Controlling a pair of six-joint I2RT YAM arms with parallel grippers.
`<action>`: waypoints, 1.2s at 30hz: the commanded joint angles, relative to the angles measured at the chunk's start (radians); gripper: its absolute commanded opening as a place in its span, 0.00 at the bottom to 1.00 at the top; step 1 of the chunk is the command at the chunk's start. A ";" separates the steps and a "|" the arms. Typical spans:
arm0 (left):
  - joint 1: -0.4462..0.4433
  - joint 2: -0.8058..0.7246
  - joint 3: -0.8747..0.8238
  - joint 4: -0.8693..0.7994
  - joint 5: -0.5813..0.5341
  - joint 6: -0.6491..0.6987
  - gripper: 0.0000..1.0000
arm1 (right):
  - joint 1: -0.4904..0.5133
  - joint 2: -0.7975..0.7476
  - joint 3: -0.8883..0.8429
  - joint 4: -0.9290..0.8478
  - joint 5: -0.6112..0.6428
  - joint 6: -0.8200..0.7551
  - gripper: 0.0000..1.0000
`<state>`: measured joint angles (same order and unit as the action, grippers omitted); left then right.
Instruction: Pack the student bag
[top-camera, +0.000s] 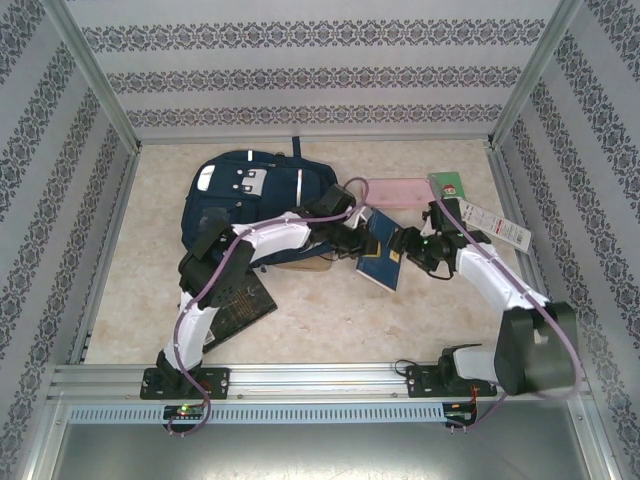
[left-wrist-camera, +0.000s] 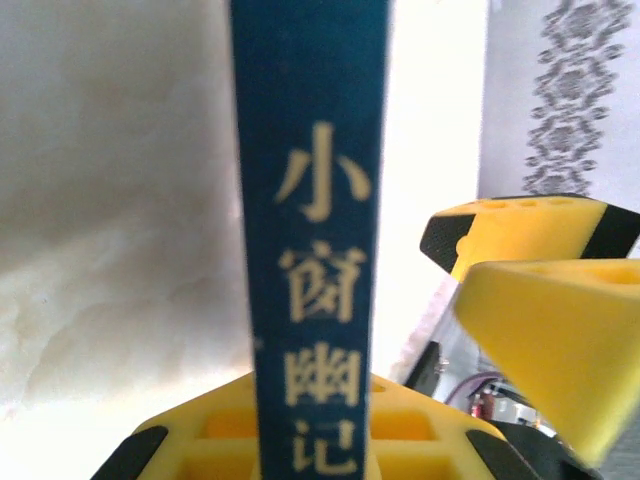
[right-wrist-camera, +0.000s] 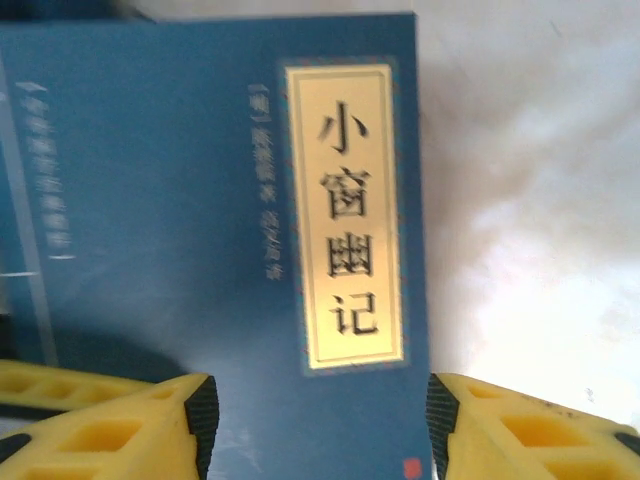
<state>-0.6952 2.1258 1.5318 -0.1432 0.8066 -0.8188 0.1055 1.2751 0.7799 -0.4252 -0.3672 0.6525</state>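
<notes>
**Blue book held beside the bag, not yet packed**

The left gripper (top-camera: 352, 240) is clenched on the spine of the blue book (right-wrist-camera: 200, 250), just right of the student bag (top-camera: 250, 195), which lies at the table's (top-camera: 330, 320) far left. The right gripper (right-wrist-camera: 315, 415) is released, its jaws apart either side of the cover. A pink case (top-camera: 400, 190) and a dark book (top-camera: 240, 300) lie outside the bag, so most of the packing seems left.
</notes>
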 joint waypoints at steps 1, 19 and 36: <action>0.050 -0.098 0.045 0.042 0.095 -0.017 0.00 | -0.039 -0.044 0.008 0.105 -0.158 0.019 0.64; 0.131 -0.163 0.042 0.342 0.243 -0.259 0.00 | -0.159 0.136 -0.031 0.919 -0.654 0.554 0.58; 0.210 -0.125 0.325 -0.608 -0.317 0.382 0.42 | -0.182 0.035 -0.066 0.678 -0.548 0.368 0.00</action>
<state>-0.4995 1.9965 1.7912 -0.4656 0.7277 -0.6594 -0.0704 1.3548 0.7197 0.3122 -0.9478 1.0969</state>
